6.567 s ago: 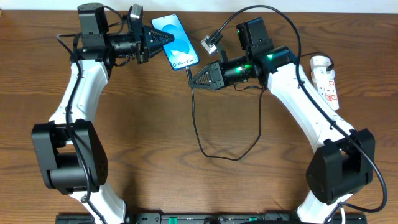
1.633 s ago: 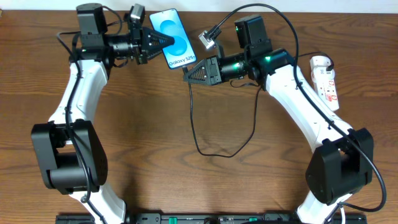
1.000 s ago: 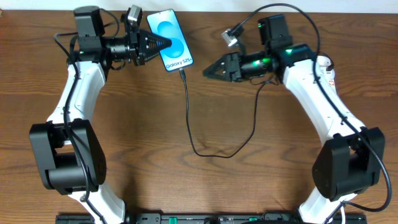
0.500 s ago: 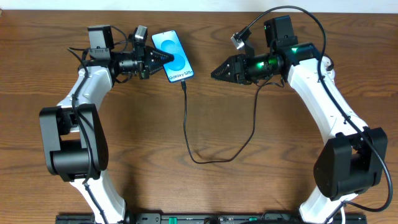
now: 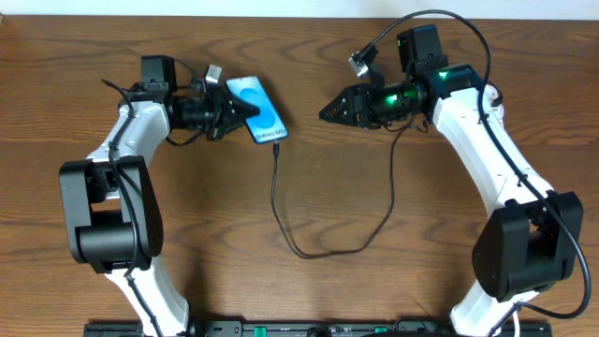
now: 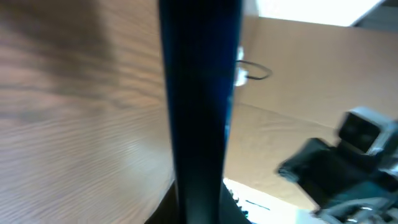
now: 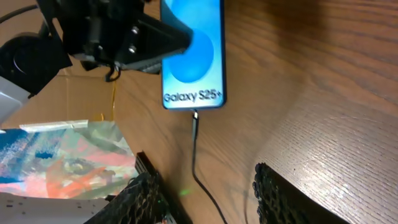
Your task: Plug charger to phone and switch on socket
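Our left claw (image 5: 241, 110) is pinching the phone (image 5: 265, 114) by its side edge, in the upper left of the overhead view. The phone is thin and flat, with smooth glass, a bright blue screen and a black rim. It looks slippery, so we should grip it firmly. The charger (image 5: 274, 187), a long bendy black wire, looks plugged into the phone's bottom end and loops down over the brown wooden table (image 5: 187, 234). We think the job now is to lay the phone flat and slowly, so the little plug does not tug or bend. Our right claw (image 5: 327, 111) is spread wide and empty, near the phone. Its fingers (image 7: 144, 198) are black and bumpy. We cannot see the socket well because the right arm covers that spot.
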Robot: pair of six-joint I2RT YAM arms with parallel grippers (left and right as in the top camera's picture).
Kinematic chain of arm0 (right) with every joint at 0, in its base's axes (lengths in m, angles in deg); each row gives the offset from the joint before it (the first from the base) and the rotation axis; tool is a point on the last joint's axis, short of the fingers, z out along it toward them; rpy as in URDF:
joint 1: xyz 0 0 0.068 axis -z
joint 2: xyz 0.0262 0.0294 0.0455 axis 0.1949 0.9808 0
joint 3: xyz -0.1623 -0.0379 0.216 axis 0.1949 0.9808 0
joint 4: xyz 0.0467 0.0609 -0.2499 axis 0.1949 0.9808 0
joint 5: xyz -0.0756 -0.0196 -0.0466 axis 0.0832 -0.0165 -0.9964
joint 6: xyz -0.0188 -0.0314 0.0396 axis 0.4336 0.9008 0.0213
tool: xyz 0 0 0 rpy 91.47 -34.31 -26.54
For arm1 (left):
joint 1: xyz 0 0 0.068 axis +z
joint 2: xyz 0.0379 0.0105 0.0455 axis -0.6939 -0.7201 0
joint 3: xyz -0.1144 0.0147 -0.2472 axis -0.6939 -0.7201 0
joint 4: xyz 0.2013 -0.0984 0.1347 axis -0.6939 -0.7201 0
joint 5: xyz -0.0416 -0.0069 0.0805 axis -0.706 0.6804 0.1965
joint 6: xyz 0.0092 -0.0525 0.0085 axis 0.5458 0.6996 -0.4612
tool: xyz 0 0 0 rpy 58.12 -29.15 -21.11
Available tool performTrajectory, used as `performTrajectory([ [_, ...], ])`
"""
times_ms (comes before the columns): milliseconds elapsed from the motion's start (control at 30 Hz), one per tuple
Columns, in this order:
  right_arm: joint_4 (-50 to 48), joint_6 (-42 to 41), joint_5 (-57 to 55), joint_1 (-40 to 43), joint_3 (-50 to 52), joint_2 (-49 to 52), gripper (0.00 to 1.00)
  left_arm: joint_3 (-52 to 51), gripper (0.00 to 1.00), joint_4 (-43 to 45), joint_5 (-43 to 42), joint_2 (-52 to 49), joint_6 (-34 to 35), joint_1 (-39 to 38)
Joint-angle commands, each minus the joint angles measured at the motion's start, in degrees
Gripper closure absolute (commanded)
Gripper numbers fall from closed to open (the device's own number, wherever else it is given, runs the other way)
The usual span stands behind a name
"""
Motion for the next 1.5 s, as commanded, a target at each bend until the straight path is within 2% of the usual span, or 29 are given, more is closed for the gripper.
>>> performTrajectory([
  [0,0.4,1.0,-0.3,-0.2,-1.1,-1.7,0.50,0.2,0.93,-2.6,3.2,0.1,-8.2,0.1],
  [333,1.7,1.0,-2.6,-1.4,-1.1,-1.7,0.48,0.2,0.93,-3.2,3.2,0.1,-10.3,0.1],
  [500,2.3,0.8,-9.0,-5.7,-1.1,-1.7,0.46,0.2,0.93,-3.6,3.2,0.1,-10.3,0.1],
  [733,1.0,-5.4,-17.5,-12.2,0.5,-1.7,0.46,0.2,0.93,-4.0,3.2,0.1,-10.3,0.1],
  [1133,-17.4,-19.5,-22.4,-18.9,15.2,-1.7,0.44,0.2,0.93,-4.0,3.2,0.1,-10.2,0.1],
  [1467,-31.6,-22.9,-22.1,-20.6,23.4,-1.7,0.45,0.2,0.93,-4.0,3.2,0.1,-10.2,0.1],
])
